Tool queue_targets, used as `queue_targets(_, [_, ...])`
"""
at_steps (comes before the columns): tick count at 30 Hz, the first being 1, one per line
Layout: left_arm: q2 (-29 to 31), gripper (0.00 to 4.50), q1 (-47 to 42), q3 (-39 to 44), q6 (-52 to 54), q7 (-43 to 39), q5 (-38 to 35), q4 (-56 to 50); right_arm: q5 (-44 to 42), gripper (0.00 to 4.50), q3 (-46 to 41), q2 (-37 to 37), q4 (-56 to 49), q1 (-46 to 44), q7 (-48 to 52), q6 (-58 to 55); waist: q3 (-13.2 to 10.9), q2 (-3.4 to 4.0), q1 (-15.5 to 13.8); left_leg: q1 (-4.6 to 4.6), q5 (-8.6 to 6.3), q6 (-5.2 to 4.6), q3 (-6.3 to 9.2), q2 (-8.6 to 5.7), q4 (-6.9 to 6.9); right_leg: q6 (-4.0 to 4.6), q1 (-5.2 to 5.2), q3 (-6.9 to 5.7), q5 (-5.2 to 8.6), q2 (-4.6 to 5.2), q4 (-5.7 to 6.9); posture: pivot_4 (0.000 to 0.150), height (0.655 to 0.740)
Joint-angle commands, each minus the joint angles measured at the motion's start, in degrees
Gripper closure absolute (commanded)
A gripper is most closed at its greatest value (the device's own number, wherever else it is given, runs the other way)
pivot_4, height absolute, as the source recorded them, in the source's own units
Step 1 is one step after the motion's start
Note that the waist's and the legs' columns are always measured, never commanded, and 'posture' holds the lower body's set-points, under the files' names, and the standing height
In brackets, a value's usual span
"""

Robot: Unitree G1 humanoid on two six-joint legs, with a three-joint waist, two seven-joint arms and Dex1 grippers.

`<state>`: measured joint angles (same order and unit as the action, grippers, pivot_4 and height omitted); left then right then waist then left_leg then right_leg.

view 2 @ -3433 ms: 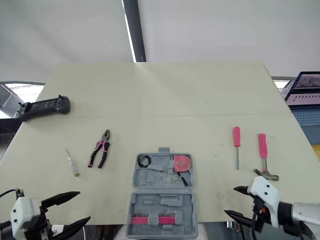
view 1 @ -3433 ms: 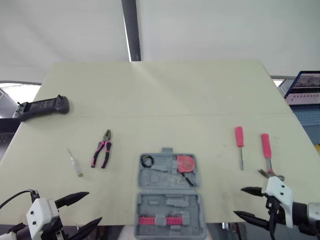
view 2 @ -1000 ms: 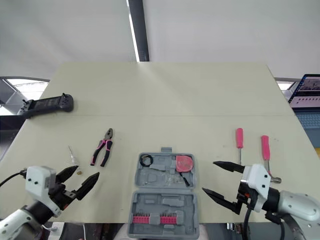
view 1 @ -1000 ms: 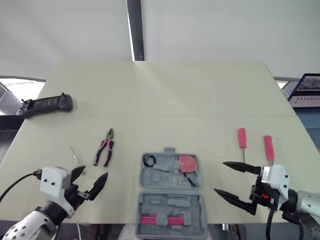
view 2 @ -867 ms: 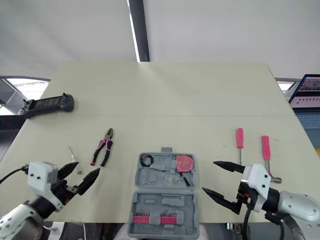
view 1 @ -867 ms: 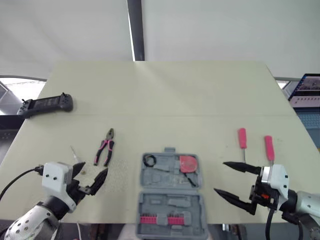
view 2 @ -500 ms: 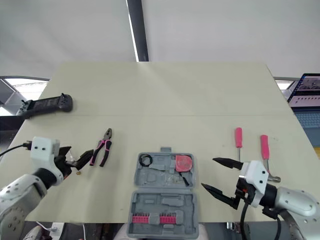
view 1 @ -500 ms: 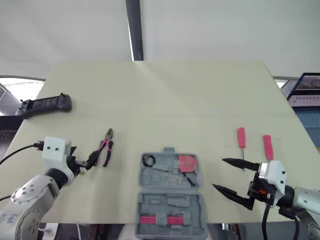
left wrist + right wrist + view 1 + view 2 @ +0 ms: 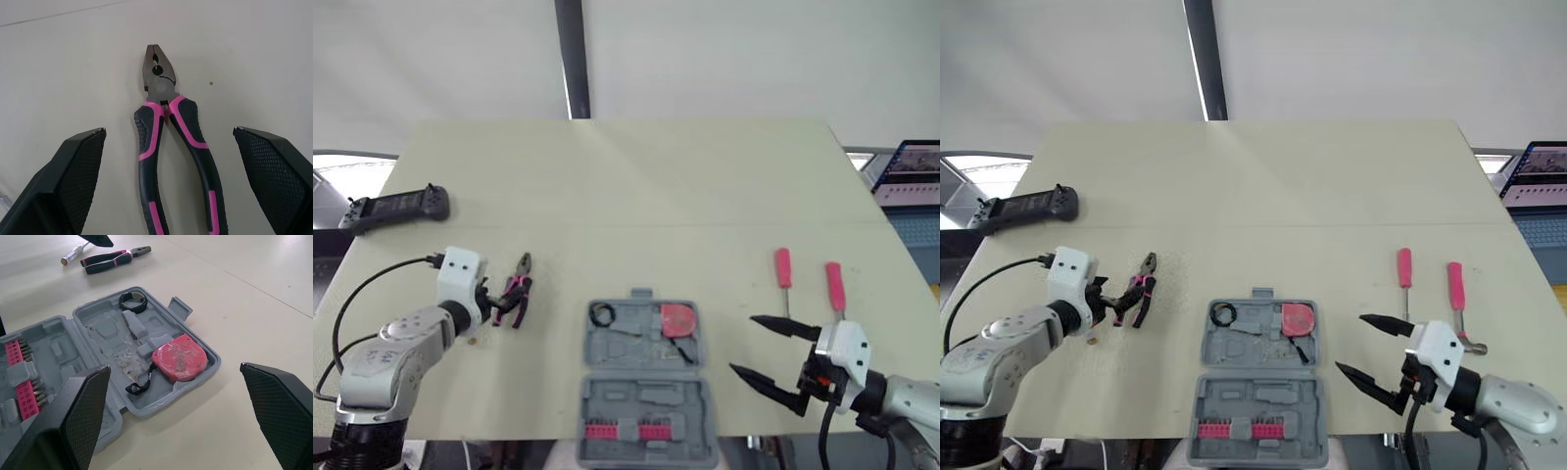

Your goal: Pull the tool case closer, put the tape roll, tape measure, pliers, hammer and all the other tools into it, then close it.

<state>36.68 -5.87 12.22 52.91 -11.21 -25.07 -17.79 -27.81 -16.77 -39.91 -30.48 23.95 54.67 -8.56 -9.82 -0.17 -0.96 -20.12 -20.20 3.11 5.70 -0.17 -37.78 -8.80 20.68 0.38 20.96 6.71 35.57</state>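
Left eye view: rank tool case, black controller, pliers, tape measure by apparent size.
1. tool case
2. black controller, farther from the camera, so real size is unsure
3. pliers and tape measure: too alike to rank; pliers longer, tape measure wider

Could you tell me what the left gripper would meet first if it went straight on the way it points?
Most likely the pliers: their handles lie on the table beyond the open fingers of the left gripper, straight ahead.

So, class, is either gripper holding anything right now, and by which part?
Nothing is held. The left gripper is open and still short of the pliers; the right gripper hangs open beside the tool case.
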Motion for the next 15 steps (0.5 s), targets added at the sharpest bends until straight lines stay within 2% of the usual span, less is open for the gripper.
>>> queue_targets(1, [-1.1, 0.0, -1.0, -0.8, -1.1, 0.0, 2.5, 2.7, -0.2, 0.02, -1.9, 0.4, -2.4, 0.6, -0.9, 1.3, 0.0, 0.0, 0.0, 0.0, 0.0, 0.0, 0.0, 0.0, 0.0, 0.0, 0.0, 0.0, 0.0, 0.0, 0.0, 0.15, 0.74])
queue_targets(15, [-4.4, 0.0, -6.8, -4.5, -5.2, -2.9, 7.5, 13.1, 0.1, 0.02, -2.8, 0.5, -3.0, 1.9, -1.3, 1.7, 0.0, 0.0, -0.2, -0.01, 0.0, 0.0, 0.0, -0.01, -0.07, -0.02, -0.01, -0.02, -0.01, 0.0, 0.12, 0.15, 0.74])
